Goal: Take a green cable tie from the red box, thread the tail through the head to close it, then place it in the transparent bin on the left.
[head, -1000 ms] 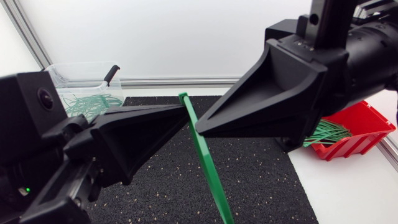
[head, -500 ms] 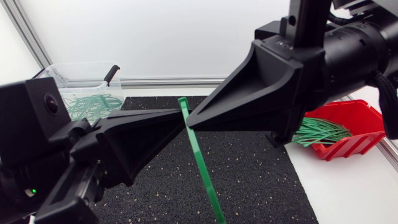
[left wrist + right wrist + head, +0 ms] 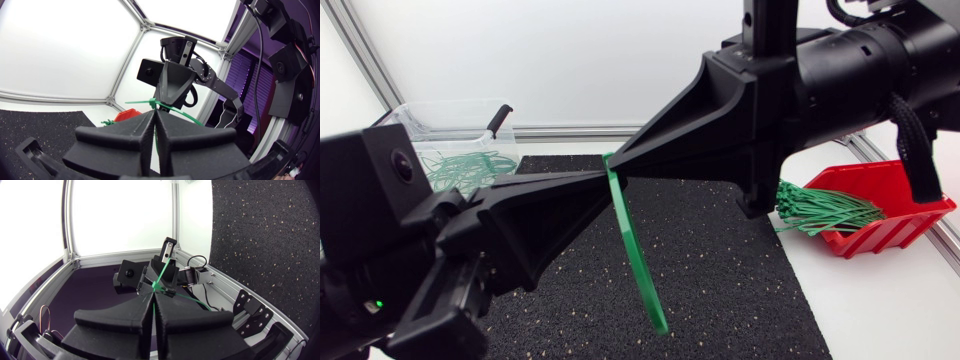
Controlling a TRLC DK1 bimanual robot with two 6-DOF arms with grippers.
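- Two grippers are standing tip to tip above the middle of the black mat, the left gripper coming in from the near left and the right gripper from the far right.
- Both are pinching the green cable tie at its upper end. The left wrist view is showing the left fingers pressed together with a green strip between them. The right wrist view is showing the right fingers closed on the tie at their very tips.
- Below that shared hold, the looped strap is hanging and curving down towards the near side. Its lower end is touching nothing and is well apart from both grippers.
- Judging from this, the tie is out of the red box and already closed into a loop, so the threading step is all but done.
- Next, I judge, the right gripper is going to let go, leaving the left one to take the looped tie to the transparent bin.
- At the far left, the transparent bin is waiting with other green ties in it, while the spare ties are spilling over the red box's left rim.
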